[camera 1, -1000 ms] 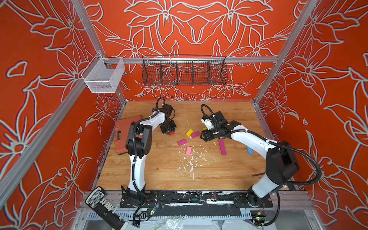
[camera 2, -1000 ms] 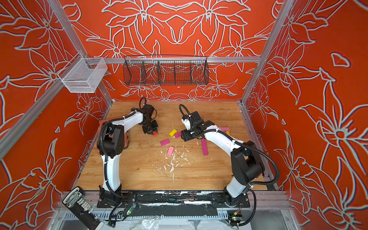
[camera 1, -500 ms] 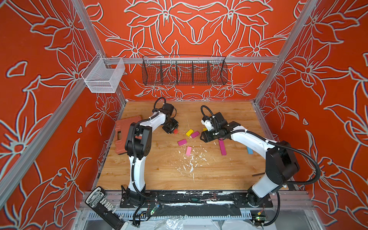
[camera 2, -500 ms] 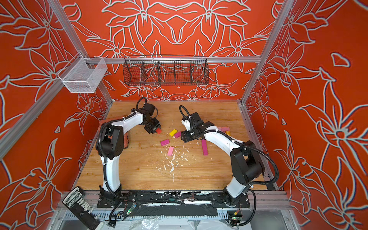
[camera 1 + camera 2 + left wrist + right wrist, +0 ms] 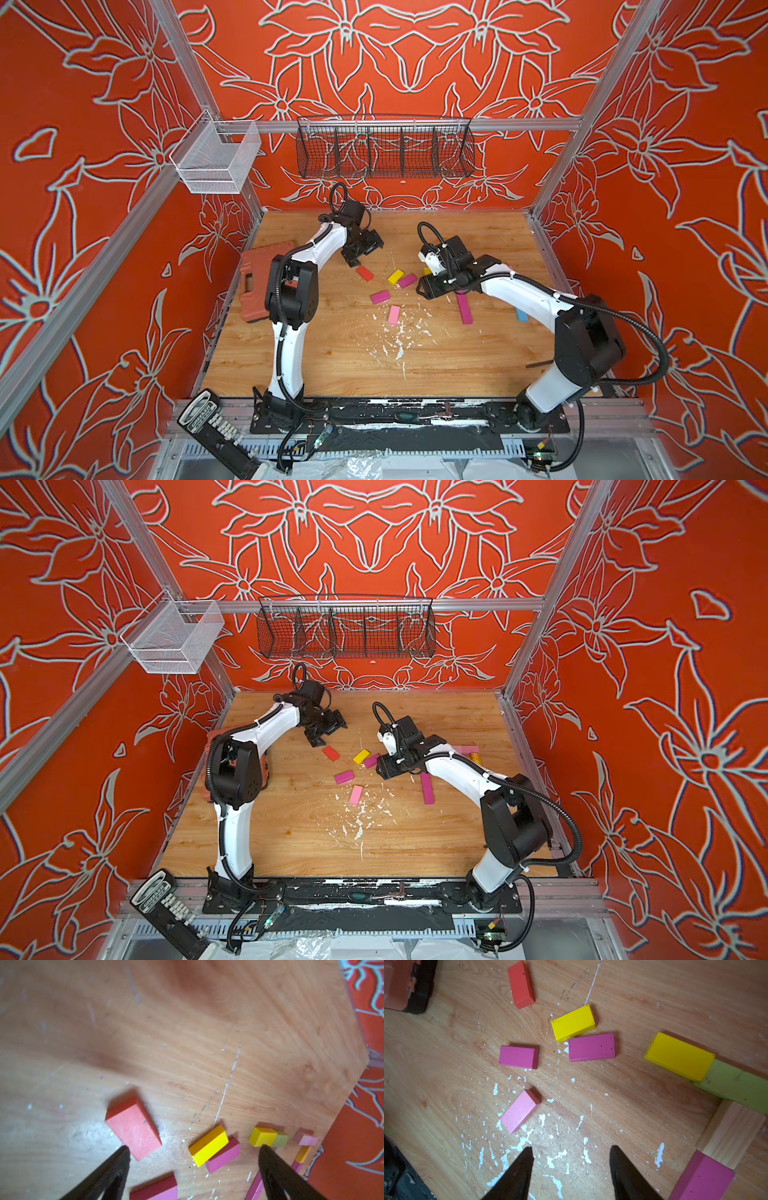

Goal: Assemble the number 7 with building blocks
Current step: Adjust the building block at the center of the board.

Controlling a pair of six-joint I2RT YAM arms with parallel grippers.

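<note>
Wood table (image 5: 332,353): scuffed boards flecked with white paint, with blocks scattered around the centre of both top views
Left gripper (image 5: 193,1148): fingers spread wide with nothing between them; it hangs just above and left of the red block in both top views
Red block (image 5: 365,273): flat on the table at the left of the loose group; in the left wrist view one fingertip is close beside it, and I cannot tell whether they touch
Right gripper (image 5: 572,1148): fingers apart and gripping nothing, over bare flecked wood just right of the loose group
Loose group: yellow block (image 5: 395,277) and magenta block (image 5: 407,280) touch at a corner; second magenta block (image 5: 380,296) and light pink block (image 5: 394,314) lie apart, lower in the frame
Number 7: right of centre, partly hidden under the right arm in both top views; the right wrist view shows yellow end block (image 5: 680,1056) end to end with green block (image 5: 735,1084), bare wood block (image 5: 731,1132) turning off from the green one, and magenta stem block (image 5: 702,1178) carrying on
Blue block (image 5: 521,314): right of the stem, beside the right arm
Tool case (image 5: 257,282): red-brown, at the table's left edge, partly behind the left arm
</note>
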